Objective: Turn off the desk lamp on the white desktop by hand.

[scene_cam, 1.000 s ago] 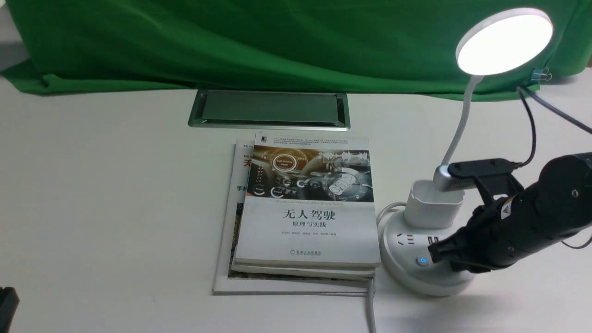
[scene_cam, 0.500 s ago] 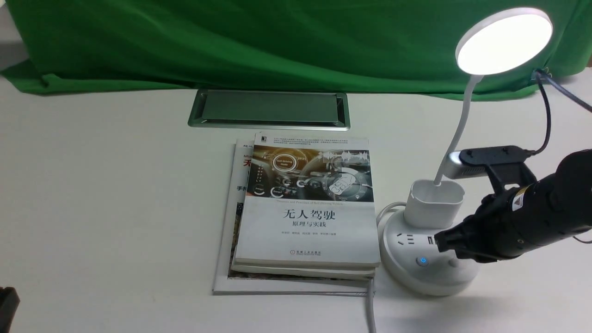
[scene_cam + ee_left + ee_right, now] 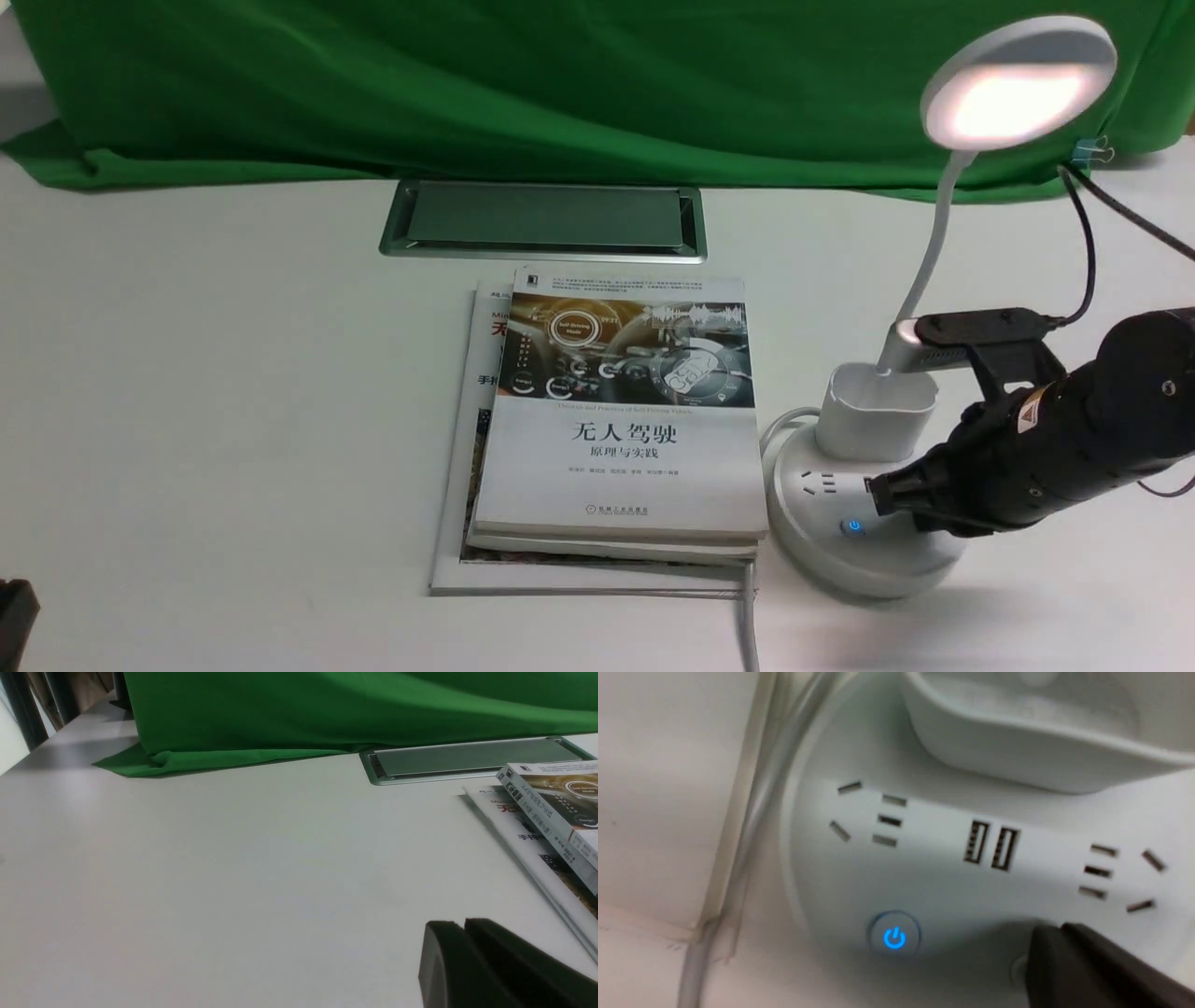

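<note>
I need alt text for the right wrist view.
The shut black right gripper partly covers a small round button on the round base of the white desk lamp, beside a glowing blue power button. The base carries sockets, two USB ports and a cup-shaped holder.

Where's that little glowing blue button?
In the front view, the blue button sits on the round base of the desk lamp, at the right of the white desktop, between the stack of books and the right gripper.

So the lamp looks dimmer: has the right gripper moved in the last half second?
Yes. The right gripper has dipped toward the base of the desk lamp, nearer its blue power button.
</note>
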`<action>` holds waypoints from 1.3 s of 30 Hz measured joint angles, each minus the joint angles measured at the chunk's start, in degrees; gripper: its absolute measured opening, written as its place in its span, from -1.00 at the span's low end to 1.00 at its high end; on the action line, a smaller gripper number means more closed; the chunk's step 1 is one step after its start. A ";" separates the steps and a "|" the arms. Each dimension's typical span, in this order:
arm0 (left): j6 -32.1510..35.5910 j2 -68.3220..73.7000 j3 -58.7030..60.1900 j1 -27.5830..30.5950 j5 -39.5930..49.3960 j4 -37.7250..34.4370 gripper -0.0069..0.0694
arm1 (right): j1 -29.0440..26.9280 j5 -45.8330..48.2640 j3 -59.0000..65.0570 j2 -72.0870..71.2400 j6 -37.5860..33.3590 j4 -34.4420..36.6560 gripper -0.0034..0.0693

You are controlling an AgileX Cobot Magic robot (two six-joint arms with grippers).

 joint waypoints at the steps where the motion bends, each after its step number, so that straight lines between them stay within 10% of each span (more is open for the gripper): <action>1: 0.00 0.00 0.00 0.00 0.00 0.00 -0.77 | 0.00 0.06 0.00 -0.71 0.00 0.00 -0.80; 39: 0.00 0.00 0.00 0.00 0.00 0.00 -0.77 | -0.06 5.28 0.13 -10.13 -0.36 0.21 -0.81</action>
